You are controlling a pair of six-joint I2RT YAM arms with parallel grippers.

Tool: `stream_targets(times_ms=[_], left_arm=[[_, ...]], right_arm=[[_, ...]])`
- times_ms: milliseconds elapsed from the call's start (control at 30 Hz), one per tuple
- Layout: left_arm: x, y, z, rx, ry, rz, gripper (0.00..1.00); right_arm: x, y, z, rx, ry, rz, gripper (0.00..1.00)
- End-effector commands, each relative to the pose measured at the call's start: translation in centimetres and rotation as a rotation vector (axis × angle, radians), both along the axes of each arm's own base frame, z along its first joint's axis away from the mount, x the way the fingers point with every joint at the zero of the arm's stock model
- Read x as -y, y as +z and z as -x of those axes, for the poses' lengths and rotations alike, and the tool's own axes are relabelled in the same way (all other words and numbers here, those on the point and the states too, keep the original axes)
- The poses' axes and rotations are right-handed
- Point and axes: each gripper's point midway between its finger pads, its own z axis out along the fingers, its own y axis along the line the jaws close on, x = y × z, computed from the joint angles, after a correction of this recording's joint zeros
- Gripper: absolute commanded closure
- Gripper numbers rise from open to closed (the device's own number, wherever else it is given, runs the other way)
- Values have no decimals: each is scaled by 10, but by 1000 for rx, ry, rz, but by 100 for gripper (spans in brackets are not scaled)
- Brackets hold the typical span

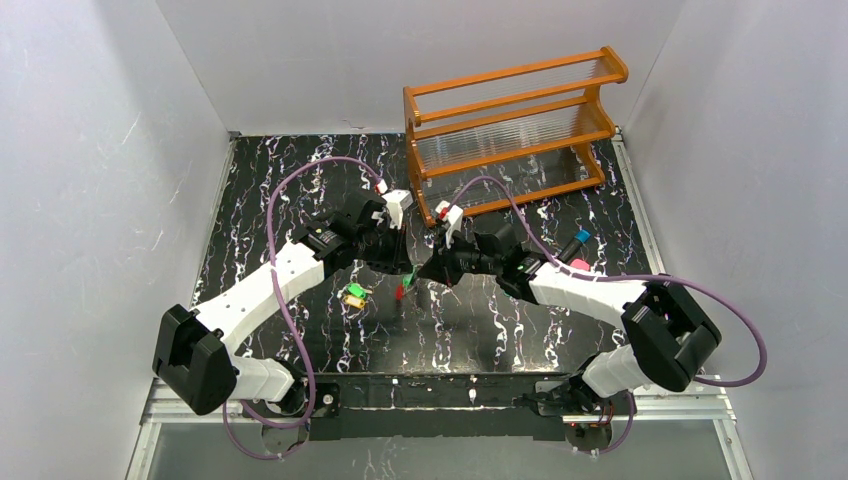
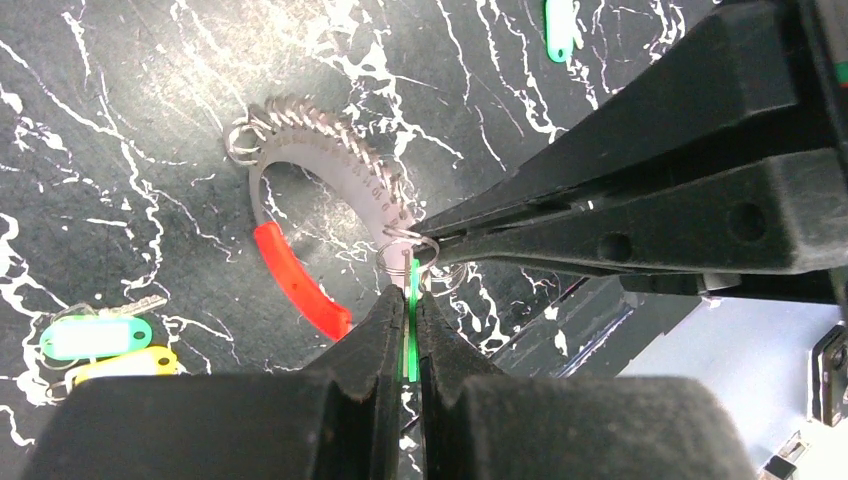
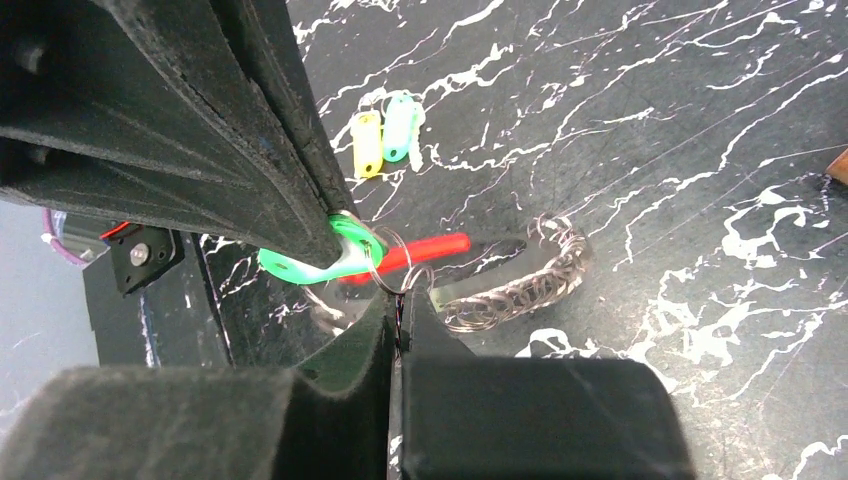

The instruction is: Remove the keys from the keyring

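The keyring (image 2: 330, 160) is a grey ribbed coil with a red segment (image 2: 295, 275), held just above the black marbled table. My left gripper (image 2: 410, 300) is shut on the edge of a green key (image 3: 310, 262). From the other side my right gripper (image 3: 402, 305) is shut on the small wire ring (image 3: 392, 262) that links this key to the keyring (image 3: 520, 290). In the top view both grippers meet mid-table, left gripper (image 1: 403, 266) and right gripper (image 1: 426, 272) tip to tip. A green and a yellow key (image 1: 354, 295) lie loose to the left.
An orange wooden rack (image 1: 510, 120) stands at the back right. A blue and a pink item (image 1: 580, 250) lie beside the right arm. Another green tag (image 2: 560, 30) lies on the table beyond the grippers. Grey walls close in both sides.
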Motion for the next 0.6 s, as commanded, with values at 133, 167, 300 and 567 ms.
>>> stream_targets(times_ms=[133,167,300,567], left_arm=[[-16,13,-2,27,92,-38,100],[-21,11,-3,26,113,-55,100],[-40,7,-7,26,204,-112,100],[-53,5,-10,3,269,-136,100]], right_arm=[[5,25,-11,111,-36,-57,99],[7,27,-11,119,-36,-70,99],[16,36,-8,145,-23,-114,99],[28,42,2,174,26,-179,99]])
